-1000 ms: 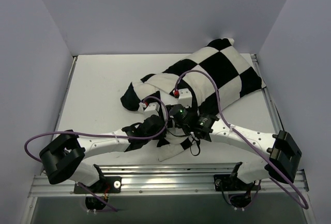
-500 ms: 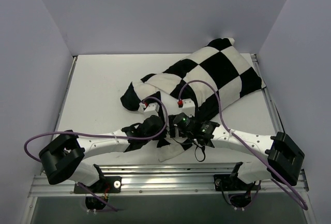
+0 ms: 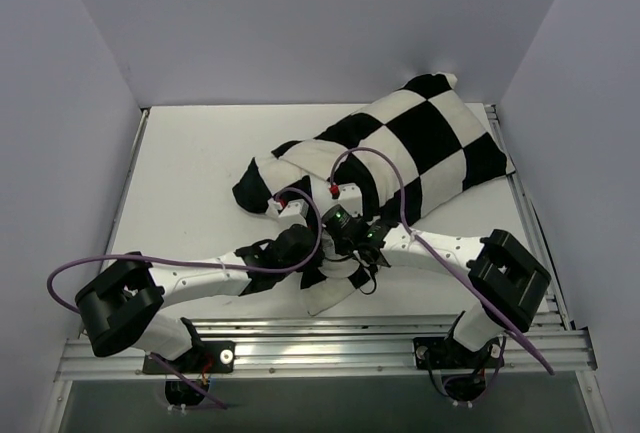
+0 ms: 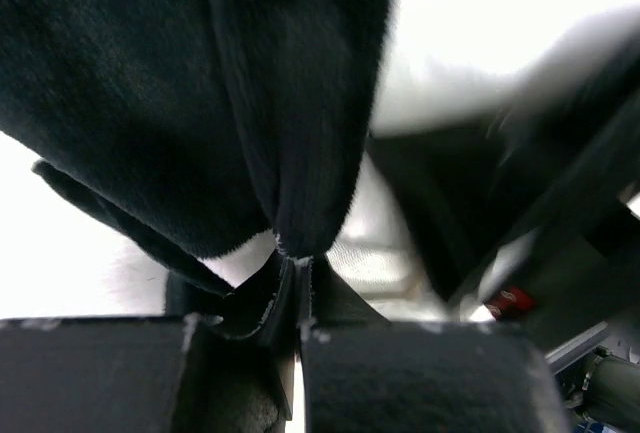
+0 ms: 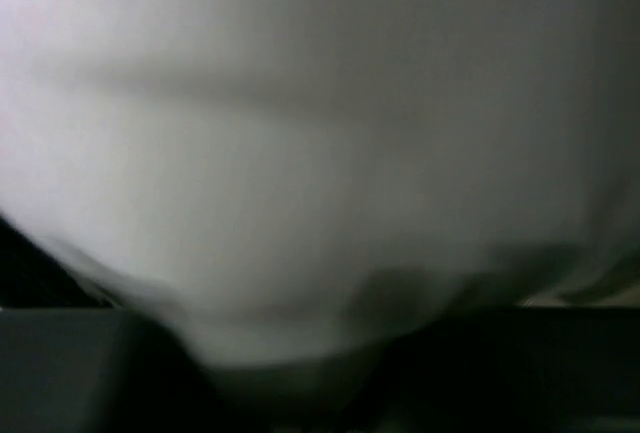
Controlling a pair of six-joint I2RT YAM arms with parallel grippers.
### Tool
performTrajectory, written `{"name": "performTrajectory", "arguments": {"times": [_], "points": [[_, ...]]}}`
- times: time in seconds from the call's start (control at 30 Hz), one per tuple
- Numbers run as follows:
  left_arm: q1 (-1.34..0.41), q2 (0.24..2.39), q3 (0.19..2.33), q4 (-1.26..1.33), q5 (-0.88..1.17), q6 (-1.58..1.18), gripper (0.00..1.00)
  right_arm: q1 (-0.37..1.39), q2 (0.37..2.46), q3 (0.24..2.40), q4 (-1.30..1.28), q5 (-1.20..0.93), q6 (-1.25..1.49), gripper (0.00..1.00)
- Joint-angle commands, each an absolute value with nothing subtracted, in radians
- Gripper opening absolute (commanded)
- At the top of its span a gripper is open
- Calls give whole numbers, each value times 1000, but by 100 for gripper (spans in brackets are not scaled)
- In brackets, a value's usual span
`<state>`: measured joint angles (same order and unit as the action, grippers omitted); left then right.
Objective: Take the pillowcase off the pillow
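The right gripper (image 3: 335,215) is now drawn in closer beside the left gripper (image 4: 297,263), its elbow swung inward. The left gripper is kept pinched shut on a black fold of the pillowcase (image 3: 420,143), which is spread away to its far right. The right jaws are at least partly open, but how far, and whether they are moving, cannot be told: their view is filled by blurred white cloth, judged to be the pillow (image 5: 300,153), so a counter-hold is probably being sought.

White table (image 3: 180,183), grey walls (image 3: 300,23)
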<state>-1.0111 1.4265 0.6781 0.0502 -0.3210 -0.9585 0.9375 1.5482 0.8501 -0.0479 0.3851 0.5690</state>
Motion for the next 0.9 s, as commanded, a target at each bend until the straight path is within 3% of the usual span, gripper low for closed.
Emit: {"name": "performTrajectory", "arguments": {"times": [0.0,0.03,0.6,0.87], "points": [[-1040,1408,678,71,-285,-956,3,881,1580,920,29,344,574,11],[-1043,1410,681,72,-284,-956,3,852,1582,942,35,327,569,0],[-1127,1479,784,12,-273,-881,3,628,1552,1247,209,154,592,0],[-1102,1482,770,-55,-298,-923,2,548,1419,1282,215,31,604,0]]}}
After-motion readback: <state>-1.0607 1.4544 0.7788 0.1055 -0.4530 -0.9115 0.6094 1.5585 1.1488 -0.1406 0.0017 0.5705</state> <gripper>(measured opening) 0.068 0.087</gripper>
